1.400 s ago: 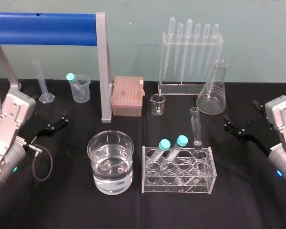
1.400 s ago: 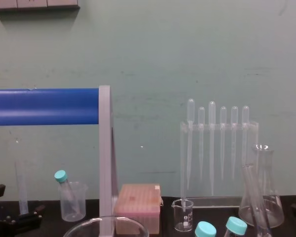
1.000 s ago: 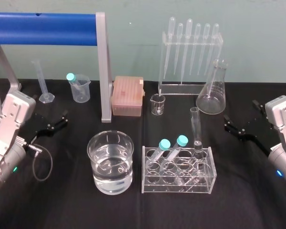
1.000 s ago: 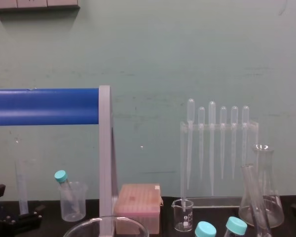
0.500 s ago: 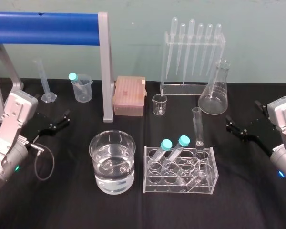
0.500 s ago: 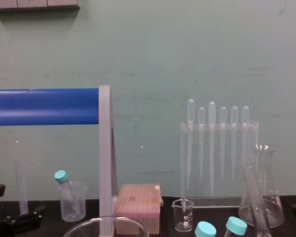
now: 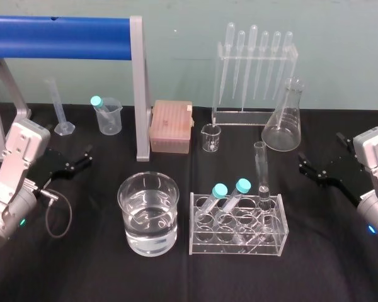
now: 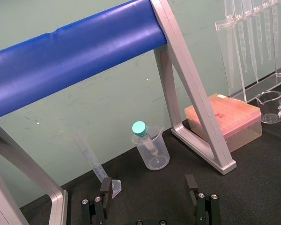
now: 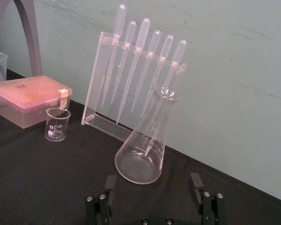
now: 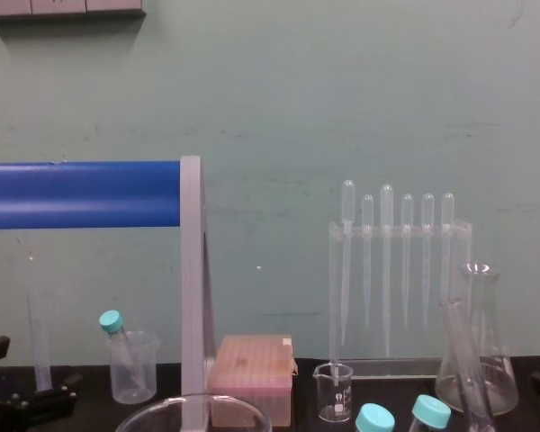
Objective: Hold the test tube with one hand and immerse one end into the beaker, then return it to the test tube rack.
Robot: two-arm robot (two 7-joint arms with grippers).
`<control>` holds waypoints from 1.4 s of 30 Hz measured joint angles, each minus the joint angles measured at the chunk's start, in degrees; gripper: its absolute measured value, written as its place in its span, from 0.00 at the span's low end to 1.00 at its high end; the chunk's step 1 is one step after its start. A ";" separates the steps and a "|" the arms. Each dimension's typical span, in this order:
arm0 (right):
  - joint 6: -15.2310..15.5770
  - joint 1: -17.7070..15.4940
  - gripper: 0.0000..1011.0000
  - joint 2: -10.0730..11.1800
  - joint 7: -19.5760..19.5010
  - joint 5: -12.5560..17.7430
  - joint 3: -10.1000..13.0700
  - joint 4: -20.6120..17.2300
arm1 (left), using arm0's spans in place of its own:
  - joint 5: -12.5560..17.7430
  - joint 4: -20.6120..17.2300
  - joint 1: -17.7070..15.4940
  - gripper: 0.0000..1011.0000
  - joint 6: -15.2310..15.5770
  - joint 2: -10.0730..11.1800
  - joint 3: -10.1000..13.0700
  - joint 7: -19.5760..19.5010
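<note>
Near the bench's left edge, note the black two-fingered left gripper on its silver arm, parked low, jaws spread apart and empty. Toward the front centre, find the large wide clear glass beaker, part-filled with clear liquid. Just right of it, see the clear plastic test tube rack, with 2 teal-capped tubes leaning in it and the long slim uncapped glass test tube upright at its right end. Near the right edge, note the black two-fingered right gripper, likewise spread and empty, well apart from the rack. Judging by this, at the very start: no grasp yet. Left to do: grasping, lifting, dipping 1 end, returning.
</note>
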 joint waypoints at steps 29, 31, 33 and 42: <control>1.04 0.44 0.99 -0.64 7.50 9.02 5.17 -1.76 | 0.00 0.00 0.00 0.99 0.00 0.00 0.00 0.00; 1.15 0.39 0.99 -0.66 9.71 11.74 6.38 -2.58 | 0.00 0.00 0.00 0.99 0.00 0.00 0.00 0.00; 1.16 0.14 0.99 -0.57 13.22 15.70 8.26 -4.30 | 0.00 0.00 0.00 0.99 0.00 0.00 0.00 0.00; 0.08 -1.80 0.99 0.83 26.95 25.58 12.11 -10.35 | 0.00 0.00 0.00 0.99 0.00 0.00 0.00 0.00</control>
